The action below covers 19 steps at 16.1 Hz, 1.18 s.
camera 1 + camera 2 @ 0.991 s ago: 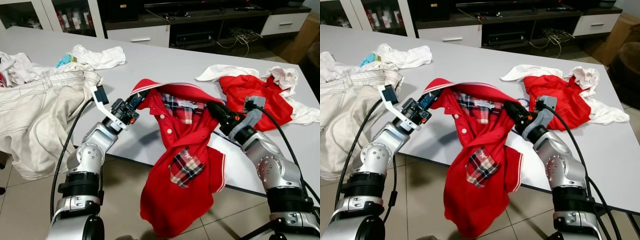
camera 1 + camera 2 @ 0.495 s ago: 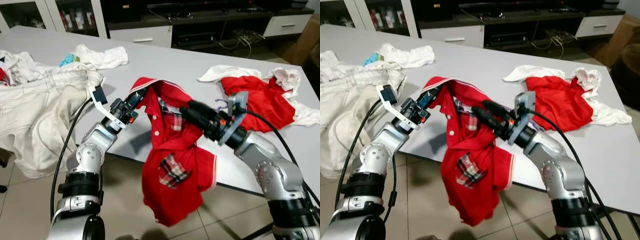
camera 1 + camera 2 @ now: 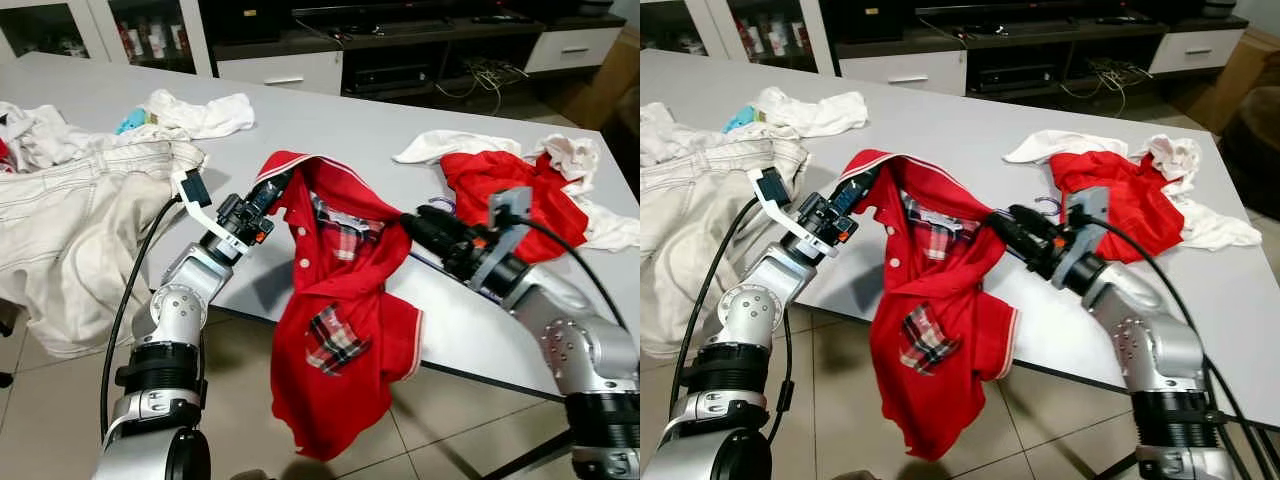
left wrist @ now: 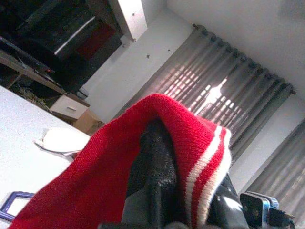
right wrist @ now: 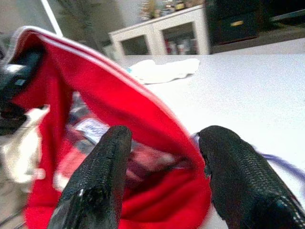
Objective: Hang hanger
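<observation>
A red polo shirt (image 3: 340, 290) with a plaid collar lining and plaid pocket hangs over the front edge of the grey table (image 3: 350, 130). My left gripper (image 3: 278, 186) is shut on the shirt's collar edge, which drapes over one finger (image 4: 152, 176) in the left wrist view. My right gripper (image 3: 412, 222) is open at the shirt's other shoulder. In the right wrist view the striped collar (image 5: 119, 90) runs across the gap between its fingers (image 5: 102, 186). A thin purple hanger (image 3: 1045, 206) lies on the table just behind the right gripper, mostly hidden.
A second red garment (image 3: 510, 195) and white cloths (image 3: 575, 155) lie at the right of the table. Beige trousers (image 3: 70, 220) hang off the left side, with a white cloth (image 3: 200, 112) behind them. A dark TV cabinet (image 3: 400, 50) stands beyond the table.
My right gripper, which had pushed left deep into the shirt, has drawn back to the right. The shirt was bunched and now hangs wider. The left gripper keeps its hold.
</observation>
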{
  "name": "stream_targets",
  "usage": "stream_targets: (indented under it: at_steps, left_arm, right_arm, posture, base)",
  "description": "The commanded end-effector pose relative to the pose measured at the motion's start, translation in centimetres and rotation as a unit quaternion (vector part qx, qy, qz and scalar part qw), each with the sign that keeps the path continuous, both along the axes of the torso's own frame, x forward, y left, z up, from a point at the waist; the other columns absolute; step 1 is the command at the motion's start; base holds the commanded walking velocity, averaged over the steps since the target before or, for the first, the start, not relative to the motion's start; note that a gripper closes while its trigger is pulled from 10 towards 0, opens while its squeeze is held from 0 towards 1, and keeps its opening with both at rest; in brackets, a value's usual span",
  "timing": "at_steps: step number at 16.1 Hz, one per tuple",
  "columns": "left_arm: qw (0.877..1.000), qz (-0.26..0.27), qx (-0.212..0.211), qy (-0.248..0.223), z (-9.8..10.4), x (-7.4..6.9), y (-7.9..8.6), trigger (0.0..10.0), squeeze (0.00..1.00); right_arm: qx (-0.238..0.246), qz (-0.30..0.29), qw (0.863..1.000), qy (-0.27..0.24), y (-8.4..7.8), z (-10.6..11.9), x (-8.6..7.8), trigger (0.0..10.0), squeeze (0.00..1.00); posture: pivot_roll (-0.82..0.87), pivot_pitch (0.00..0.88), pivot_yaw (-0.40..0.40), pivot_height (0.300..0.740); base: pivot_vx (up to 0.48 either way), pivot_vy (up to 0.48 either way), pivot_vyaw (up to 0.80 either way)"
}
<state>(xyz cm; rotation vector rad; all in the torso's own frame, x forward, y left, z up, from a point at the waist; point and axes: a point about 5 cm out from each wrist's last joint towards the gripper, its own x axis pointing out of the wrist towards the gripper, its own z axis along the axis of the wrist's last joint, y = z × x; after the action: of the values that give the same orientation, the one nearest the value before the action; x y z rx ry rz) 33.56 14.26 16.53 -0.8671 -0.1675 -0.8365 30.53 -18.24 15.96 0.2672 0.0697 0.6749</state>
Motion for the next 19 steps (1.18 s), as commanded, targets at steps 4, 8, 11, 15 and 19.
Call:
stream_targets:
  at_steps: [4, 8, 11, 15, 19]
  left_arm:
    - [1.0, 0.012, -0.005, -0.007, 0.6, 0.4, 0.3, 0.0, 0.0]
    - [1.0, 0.03, 0.001, -0.009, 0.8, 0.8, 1.2, 0.0, 0.0]
    - [0.999, 0.034, 0.005, -0.009, 0.9, 0.8, 1.4, 0.0, 0.0]
    - [0.999, 0.037, 0.005, -0.009, 0.7, 0.6, 1.4, 0.0, 0.0]
    - [0.999, 0.045, 0.003, -0.007, 0.5, 0.5, 1.7, 0.0, 0.0]
  right_arm:
    - [-0.115, -0.056, 0.991, -0.026, -1.7, 0.0, 0.9, 10.0, 0.0]
    - [-0.18, -0.014, 0.984, -0.012, 0.3, -2.1, 0.3, 10.0, 0.0]
    - [-0.221, -0.013, 0.975, 0.008, 1.3, -3.7, 0.4, 10.0, 0.0]
    - [-0.266, -0.046, 0.963, 0.027, 1.2, -4.9, 0.8, 10.0, 0.0]
    - [-0.283, -0.134, 0.949, 0.047, -0.5, -5.2, 2.0, 10.0, 0.0]
  posture:
    - [-0.07, 0.0, 0.014, 0.74]
    - [-0.07, 0.0, 0.014, 0.74]
    - [-0.06, 0.0, 0.015, 0.74]
    - [-0.05, 0.0, 0.003, 0.74]
    - [-0.05, 0.0, -0.009, 0.74]
  base:
    - [0.0, 0.0, 0.0]
    - [0.0, 0.0, 0.0]
    - [0.0, 0.0, 0.0]
    - [0.0, 0.0, 0.0]
    - [0.0, 0.0, 0.0]
